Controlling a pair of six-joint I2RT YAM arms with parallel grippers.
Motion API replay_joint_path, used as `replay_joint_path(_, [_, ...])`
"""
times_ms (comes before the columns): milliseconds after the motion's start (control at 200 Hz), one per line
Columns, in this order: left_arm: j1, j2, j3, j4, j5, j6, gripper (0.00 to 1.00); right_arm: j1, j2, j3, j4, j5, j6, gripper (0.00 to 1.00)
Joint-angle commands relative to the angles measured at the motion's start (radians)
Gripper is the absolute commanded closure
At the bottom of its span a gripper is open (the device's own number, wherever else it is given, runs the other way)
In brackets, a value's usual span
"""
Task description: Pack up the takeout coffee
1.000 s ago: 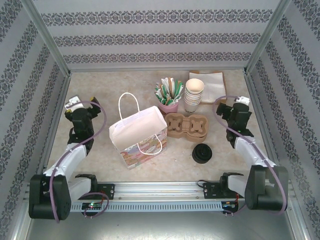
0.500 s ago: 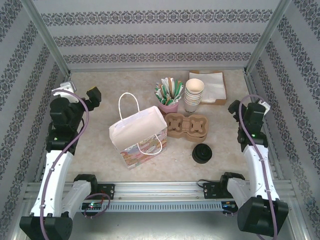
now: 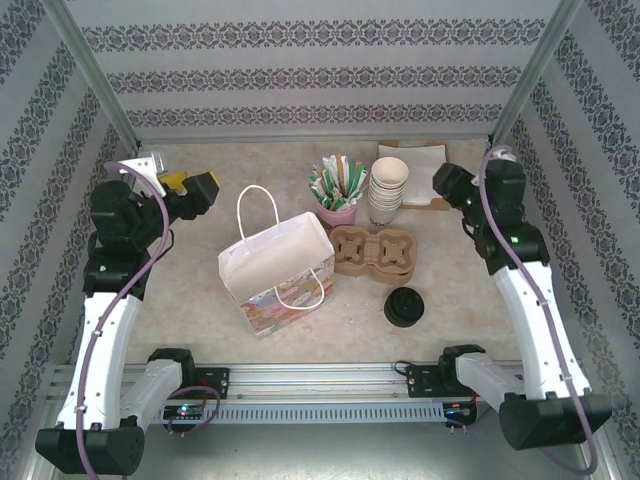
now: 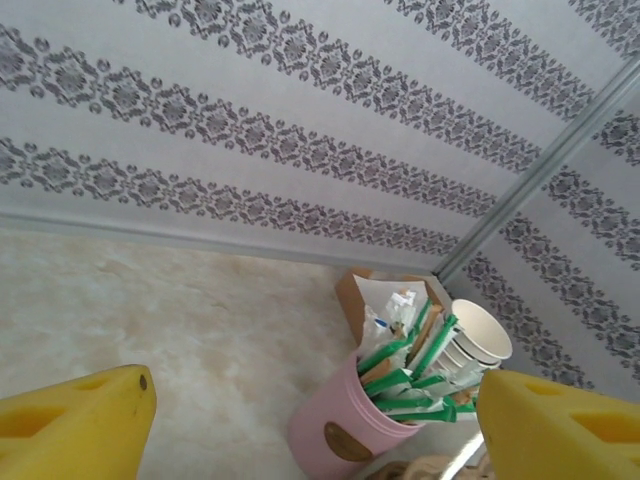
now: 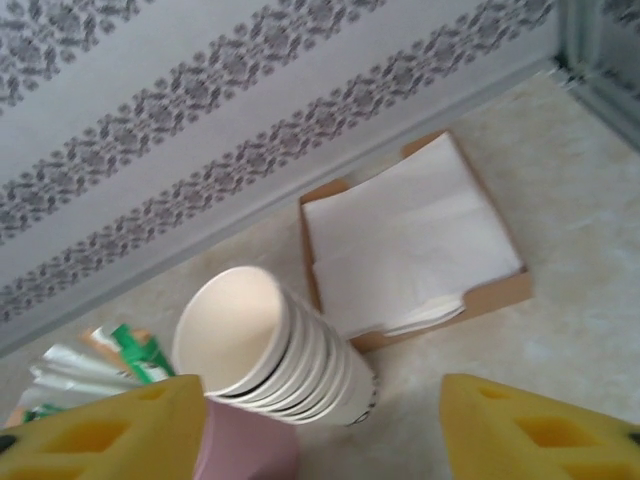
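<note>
- Top view: takeout coffee [image 3: 404, 306] on the table [image 3: 190, 300], right of centre and toward the near edge. Round black lid up, cup beneath it hidden from this angle.
- Bare table on all sides of it, touching nothing. Cardboard cup carrier [image 3: 372, 252] just behind. Patterned paper bag [image 3: 277, 265] to its left, upright, mouth open, one white handle up, the other hanging down over the front.
- Farther back, near the rear wall: pink cup [image 3: 338, 212] stuffed with sachets [image 3: 335, 180], stack of cream cups [image 3: 387, 190] beside it, napkin tray [image 3: 432, 202] at the right.
- Left pincer [image 3: 190, 188] raised over open table at the left, aimed toward the rear wall. Right pincer [image 3: 447, 183] raised at the back right, close to the napkin tray and the stack of cream cups. Both well apart from the takeout coffee.
- Widest free room left of the bag and along the near edge. Patterned walls [image 3: 300, 70] on the left, right and back.
- Left wrist view: yellow fingers [image 4: 70, 430] spread wide, nothing between them. Ahead, the pink cup with its sachets, the cream cups behind it, and the rear corner.
- Right wrist view: yellow fingers [image 5: 540, 430] spread wide, gripping nothing. Ahead, the stack of cream cups leaning open-mouthed toward the camera, white napkins in the tray behind it, and the pink cup at the lower left.
</note>
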Motion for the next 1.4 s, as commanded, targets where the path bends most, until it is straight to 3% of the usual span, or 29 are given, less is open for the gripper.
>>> replay_joint_path(0, [0.005,-0.003,0.025,0.007,0.080,-0.048,0.16,0.073,0.082,0.072,-0.121,0.061,0.042,0.43])
replay_joint_path(95, [0.004,-0.002,0.046,-0.047,0.110,-0.017,0.16,0.085,0.152,0.115,-0.112,-0.005,0.121,0.51])
replay_joint_path(195, [0.004,0.010,0.094,-0.147,0.110,0.013,0.16,0.089,0.231,0.168,-0.107,-0.054,0.170,0.52])
replay_joint_path(639, [-0.019,0.092,0.216,-0.320,0.267,-0.005,0.25,0.092,0.449,0.255,-0.089,-0.059,0.252,0.60])
replay_joint_path(784, [-0.053,0.133,0.274,-0.390,0.239,0.056,0.27,0.093,0.487,0.274,-0.088,-0.060,0.253,0.65])
replay_joint_path(969, [-0.064,0.127,0.280,-0.352,0.221,0.047,0.28,0.092,0.505,0.271,-0.103,-0.022,0.251,0.73])
replay_joint_path(1169, [-0.094,0.134,0.275,-0.300,0.228,0.012,0.30,0.092,0.518,0.275,-0.093,-0.032,0.247,0.74])
replay_joint_path(1399, [-0.176,0.163,0.292,-0.307,0.208,0.024,0.31,0.092,0.534,0.274,-0.088,-0.028,0.247,0.79])
